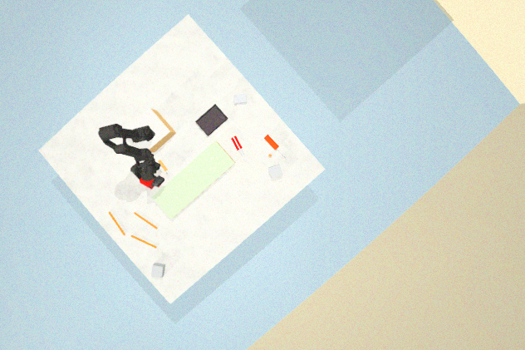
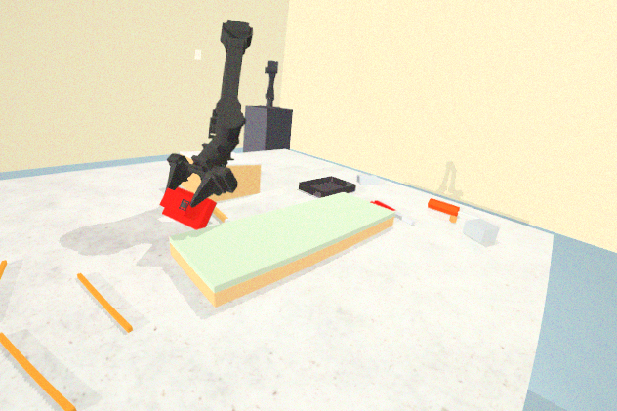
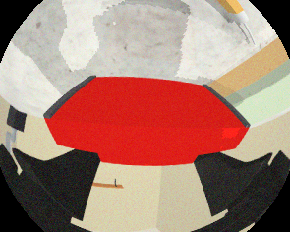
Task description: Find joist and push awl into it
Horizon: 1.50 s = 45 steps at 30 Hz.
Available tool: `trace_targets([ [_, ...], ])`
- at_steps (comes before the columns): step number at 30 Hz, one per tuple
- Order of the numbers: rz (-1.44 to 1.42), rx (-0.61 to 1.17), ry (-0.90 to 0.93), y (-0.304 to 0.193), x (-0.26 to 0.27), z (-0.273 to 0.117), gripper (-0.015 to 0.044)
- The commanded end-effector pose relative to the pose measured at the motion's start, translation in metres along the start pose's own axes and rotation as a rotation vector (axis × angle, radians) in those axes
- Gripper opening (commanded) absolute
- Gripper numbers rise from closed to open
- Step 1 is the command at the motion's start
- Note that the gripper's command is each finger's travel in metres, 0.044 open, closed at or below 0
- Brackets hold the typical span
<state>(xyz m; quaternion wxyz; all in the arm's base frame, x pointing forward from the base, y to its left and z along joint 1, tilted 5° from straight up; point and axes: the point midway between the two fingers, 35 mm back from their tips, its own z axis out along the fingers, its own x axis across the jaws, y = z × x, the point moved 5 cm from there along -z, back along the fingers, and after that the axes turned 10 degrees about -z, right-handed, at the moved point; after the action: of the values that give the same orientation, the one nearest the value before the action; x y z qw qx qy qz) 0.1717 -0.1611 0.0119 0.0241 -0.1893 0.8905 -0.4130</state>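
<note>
My hand (image 1: 153,184) (image 2: 186,197) (image 3: 146,100), fingers wide apart, is clamped on the red block (image 1: 146,183) (image 2: 187,208) (image 3: 146,118); green panel (image 1: 194,179) (image 2: 283,234) (image 3: 272,98) lies near, at three o'clock in wrist view.

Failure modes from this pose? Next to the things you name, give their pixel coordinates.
1. The red stud finder (image 1: 147,183) (image 2: 186,208) (image 3: 147,105) is held tilted by the gripper (image 1: 148,176) (image 2: 186,197) (image 3: 147,100) beside the green panel's (image 1: 193,180) (image 2: 283,236) (image 3: 275,95) near end; it could catch the panel's edge on approach.
2. Its tilt may prevent flat contact, spoiling the scan.
3. The orange-handled tool (image 1: 163,165) (image 2: 219,213) (image 3: 231,6) lies close by; a low sweep might knock it.
</note>
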Motion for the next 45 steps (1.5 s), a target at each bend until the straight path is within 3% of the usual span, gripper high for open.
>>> trace_targets([
  [1,0.004,0.021,0.008,0.000,0.000,0.000,0.0000],
  [45,0.005,0.160,0.033,0.012,-0.001,0.001,0.0000],
])
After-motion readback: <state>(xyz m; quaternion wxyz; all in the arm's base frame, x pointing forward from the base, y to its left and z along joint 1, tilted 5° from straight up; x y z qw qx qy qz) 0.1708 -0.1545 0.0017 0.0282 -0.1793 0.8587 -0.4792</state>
